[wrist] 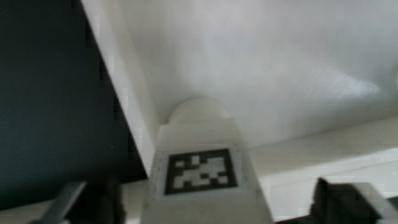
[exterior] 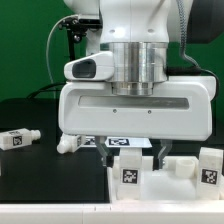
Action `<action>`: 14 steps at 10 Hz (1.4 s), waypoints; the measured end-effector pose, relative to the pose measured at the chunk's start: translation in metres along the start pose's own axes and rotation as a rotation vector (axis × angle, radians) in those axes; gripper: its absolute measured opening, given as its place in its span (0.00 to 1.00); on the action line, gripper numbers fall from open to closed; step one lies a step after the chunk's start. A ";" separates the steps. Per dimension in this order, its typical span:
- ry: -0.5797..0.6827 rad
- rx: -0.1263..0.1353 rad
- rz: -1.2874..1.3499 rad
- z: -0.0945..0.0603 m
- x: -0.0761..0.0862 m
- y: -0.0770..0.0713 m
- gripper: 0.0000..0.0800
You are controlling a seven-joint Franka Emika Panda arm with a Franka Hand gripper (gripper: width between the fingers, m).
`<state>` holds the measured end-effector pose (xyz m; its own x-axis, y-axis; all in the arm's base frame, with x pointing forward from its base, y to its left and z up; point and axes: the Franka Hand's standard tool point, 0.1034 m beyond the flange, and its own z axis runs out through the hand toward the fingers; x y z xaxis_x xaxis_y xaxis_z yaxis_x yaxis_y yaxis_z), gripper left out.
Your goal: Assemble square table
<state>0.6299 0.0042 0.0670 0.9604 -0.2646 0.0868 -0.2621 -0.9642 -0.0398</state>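
Off the panel [exterior: 160, 200] toward the exterior view's left, a loose leg [exterior: 15, 139] is lying on its side on the table [exterior: 35, 170], well apart from the panel. A second leg [exterior: 68, 145] is lying nearer, just beside the panel's edge. Over the panel's left part the gripper [wrist: 222, 200] is pointing straight down, and the tagged leg [exterior: 130, 168] is standing directly beneath it. That leg is seemingly upright on the panel, so its long axis is running in line with the gripper's reach rather than across it. Seen from the wrist, the fingers [wrist: 356, 198] are standing wide to either side of this leg with a gap showing on each side, so nothing is being held. I judge the coming move is turning on closing squarely across the leg's width. Toward the panel's right, two more white pieces [exterior: 181, 166] are sitting; whether they are seated in holes I cannot tell.
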 end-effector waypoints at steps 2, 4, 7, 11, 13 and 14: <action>0.000 -0.001 0.161 0.000 0.000 0.001 0.44; 0.032 -0.004 0.343 -0.001 0.000 -0.001 0.36; 0.003 -0.021 0.757 0.001 0.004 -0.001 0.36; -0.068 0.029 1.396 0.000 0.007 0.000 0.36; -0.074 0.023 1.540 0.000 0.006 -0.003 0.36; -0.067 0.019 1.589 0.001 0.006 -0.003 0.36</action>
<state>0.6364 0.0057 0.0665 -0.2751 -0.9567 -0.0953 -0.9581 0.2811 -0.0552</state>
